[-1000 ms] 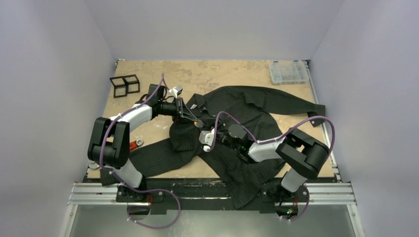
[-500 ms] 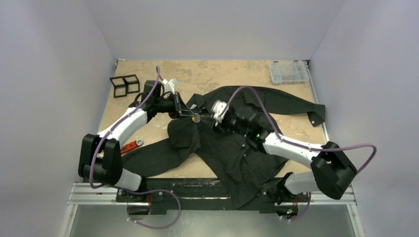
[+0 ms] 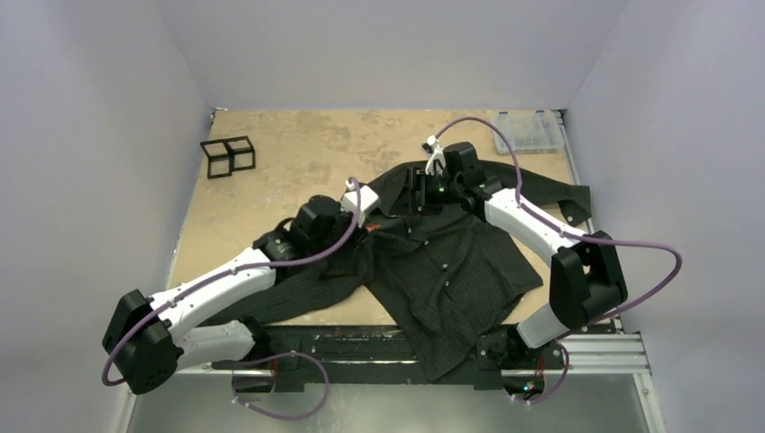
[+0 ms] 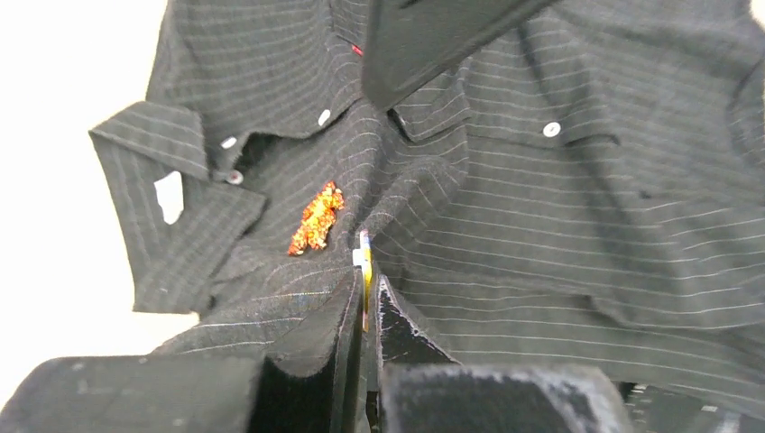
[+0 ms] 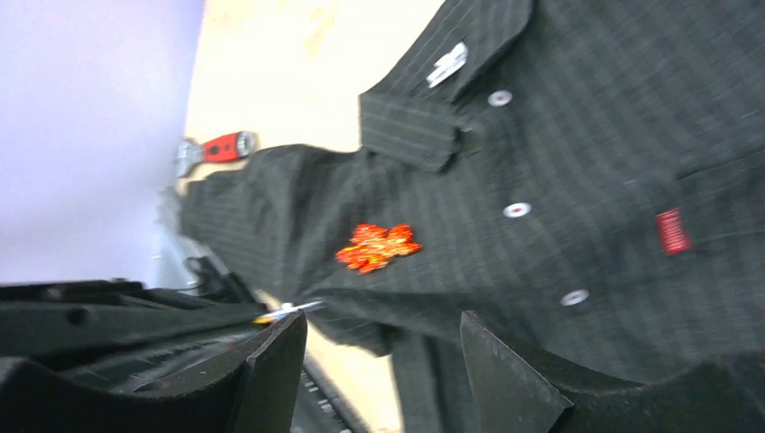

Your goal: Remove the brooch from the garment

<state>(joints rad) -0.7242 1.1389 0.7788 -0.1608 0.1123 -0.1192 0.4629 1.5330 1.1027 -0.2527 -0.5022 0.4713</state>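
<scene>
Right, starting with the table (image 3: pixel 271 162): the garment (image 3: pixel 451 271) lies front-up across its middle and right half, with the tail hanging over the near edge and the collar (image 4: pixel 171 189) about the centre. The left gripper (image 4: pixel 365 293) reaches in from the near-left corner to the collar. Its jaws are drawn almost together, and a thin yellow sliver (image 4: pixel 364 262) shows in the slit; I can't tell what it is. The right gripper (image 5: pixel 379 323) comes in from the far-right side, spread wide and holding nothing. The brooch (image 4: pixel 316 219), a small orange-red glittery piece, is pinned to the shirt front just below the collar, beside the button row (image 5: pixel 516 210). It sits just ahead and left of the left gripper, with its long axis slanting away to the right. I judge the left arm nearer, though the right wrist view frames the brooch between that gripper's open jaws.
</scene>
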